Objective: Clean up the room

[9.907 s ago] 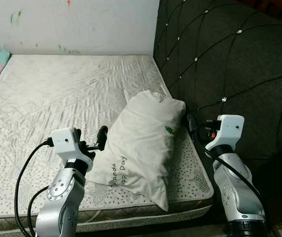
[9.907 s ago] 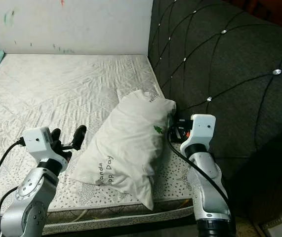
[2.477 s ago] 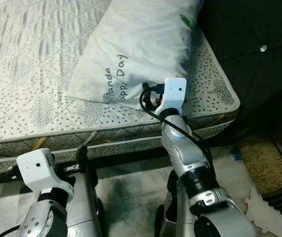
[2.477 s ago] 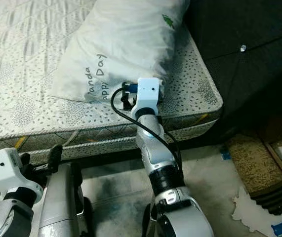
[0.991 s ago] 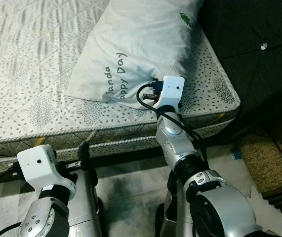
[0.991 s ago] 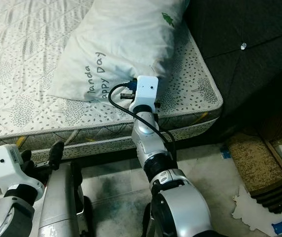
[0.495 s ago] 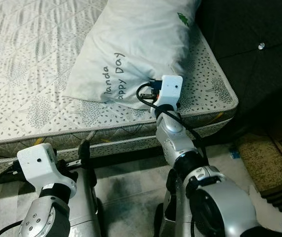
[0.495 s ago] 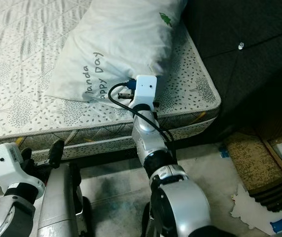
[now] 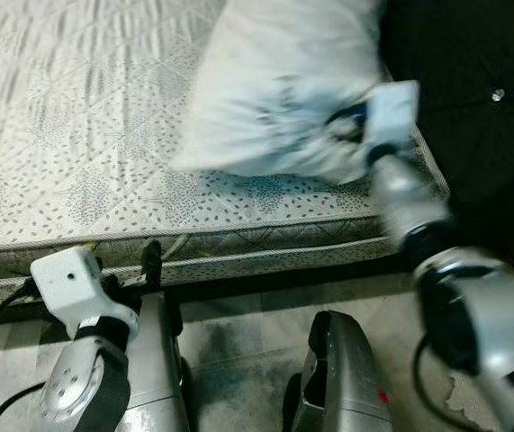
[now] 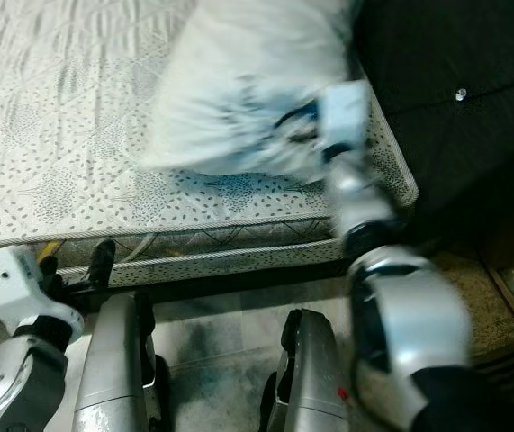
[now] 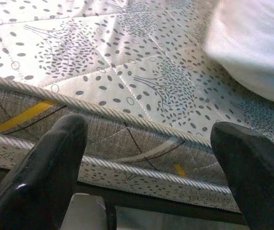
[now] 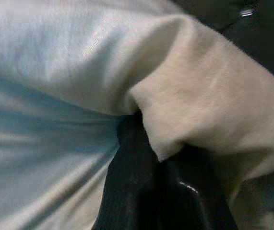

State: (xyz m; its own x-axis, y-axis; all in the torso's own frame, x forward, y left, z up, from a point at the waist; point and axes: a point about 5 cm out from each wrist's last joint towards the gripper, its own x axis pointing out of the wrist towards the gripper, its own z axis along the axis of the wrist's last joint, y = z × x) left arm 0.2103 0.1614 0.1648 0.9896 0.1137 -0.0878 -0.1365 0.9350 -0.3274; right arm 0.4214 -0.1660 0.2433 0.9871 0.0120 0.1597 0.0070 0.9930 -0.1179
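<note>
We observe the white pillow point(image 9: 279, 99) lying on the bed point(image 9: 67, 135) near its corner, just beside the dark tufted headboard point(image 9: 473, 81); both head views are blurred by motion here. Our right end effector point(image 12: 156, 191) is at the pillow's near edge, and its wrist view shows the black fingers point(image 12: 132, 172) closed on a fold of the pillow's fabric. Our left end effector point(image 11: 148, 158) is held low in front of the mattress side, touching nothing, its two fingers point(image 11: 45, 163) spread wide apart. We note the piped mattress edge point(image 11: 127, 115) between them, and grey tiled floor point(image 9: 238, 342) below.
</note>
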